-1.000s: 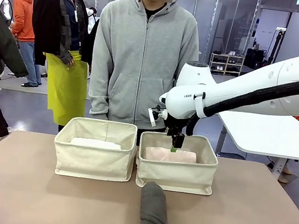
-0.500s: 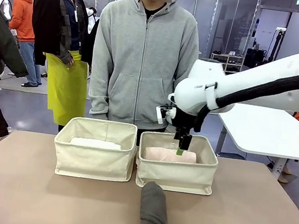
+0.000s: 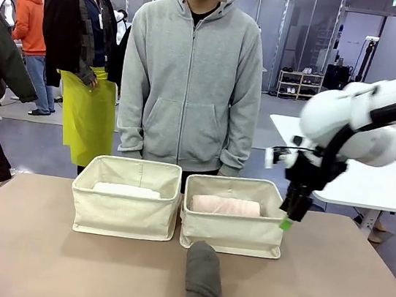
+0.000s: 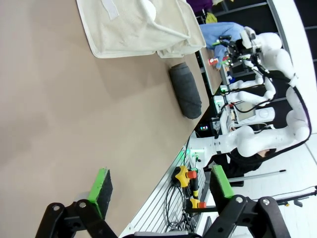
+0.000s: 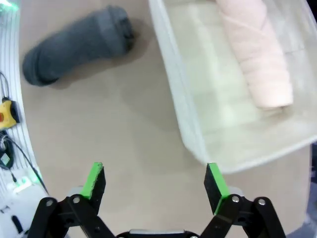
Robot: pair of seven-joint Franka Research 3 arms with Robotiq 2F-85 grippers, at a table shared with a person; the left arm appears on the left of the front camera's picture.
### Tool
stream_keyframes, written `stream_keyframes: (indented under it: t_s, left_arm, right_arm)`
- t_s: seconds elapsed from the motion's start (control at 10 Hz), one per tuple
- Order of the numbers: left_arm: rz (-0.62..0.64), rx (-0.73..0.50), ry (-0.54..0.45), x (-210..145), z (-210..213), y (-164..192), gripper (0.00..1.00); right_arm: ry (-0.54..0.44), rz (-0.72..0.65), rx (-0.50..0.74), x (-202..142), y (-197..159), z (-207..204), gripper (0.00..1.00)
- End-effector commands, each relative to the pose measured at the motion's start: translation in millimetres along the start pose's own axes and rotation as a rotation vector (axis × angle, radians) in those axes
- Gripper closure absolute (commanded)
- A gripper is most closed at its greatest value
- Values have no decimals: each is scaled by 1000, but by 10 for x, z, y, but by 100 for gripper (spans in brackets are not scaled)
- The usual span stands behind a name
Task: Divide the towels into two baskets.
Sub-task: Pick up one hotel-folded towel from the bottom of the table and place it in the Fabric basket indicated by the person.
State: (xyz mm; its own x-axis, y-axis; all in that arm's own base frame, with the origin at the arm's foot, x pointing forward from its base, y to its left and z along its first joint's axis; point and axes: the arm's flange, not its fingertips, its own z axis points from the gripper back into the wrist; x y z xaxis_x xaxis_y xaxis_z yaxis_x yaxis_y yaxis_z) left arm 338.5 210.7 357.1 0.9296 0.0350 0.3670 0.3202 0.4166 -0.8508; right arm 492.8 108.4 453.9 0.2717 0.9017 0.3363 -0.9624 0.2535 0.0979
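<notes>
Two cream baskets stand side by side at mid-table. A white towel lies in the left basket, and a pale pink towel lies in the right basket. In front of the right basket a dark grey towel lies on the table. My right gripper hangs open and empty just past the right basket's right corner. Low over the bare near table, my left gripper is open and empty, far from the baskets.
A person in a grey hoodie stands right behind the baskets, arms down. The tan table has free room left and right of the grey towel. Other people stand farther back on the left.
My right gripper has risen out of the right basket and swung to the right, leaving the pink towel lying inside. The towels and baskets have not moved.
</notes>
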Motion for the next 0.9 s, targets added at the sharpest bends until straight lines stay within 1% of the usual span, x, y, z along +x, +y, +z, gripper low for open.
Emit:
stream_keyframes:
  t_s: [0.0, 0.1, 0.2, 0.4, 0.5, 0.6, 0.8]
  left_arm:
    - [-4, -2, -12, -3, 22, -28, 0]
    - [-4, -2, -12, -3, 22, -28, 0]
    - [-4, -2, -12, -3, 22, -28, 0]
    - [-4, -2, -12, -3, 22, -28, 0]
    - [-4, -2, -12, -3, 22, -28, 0]
    - [-4, -2, -12, -3, 22, -28, 0]
    - [-4, -2, -12, -3, 22, -28, 0]
  right_arm:
    - [-115, -81, 58, -385, 50, 263, 0]
    - [-130, -168, 150, -678, 40, 375, 0]
    - [-210, -240, 250, -1000, 34, 478, 0]
    - [-351, -374, 417, -1758, 72, 608, 0]
    - [-521, -439, 451, -2230, 123, 622, 0]
    - [-666, -510, 459, -2675, 165, 607, 0]
    - [-910, -686, 479, -3540, 237, 450, 0]
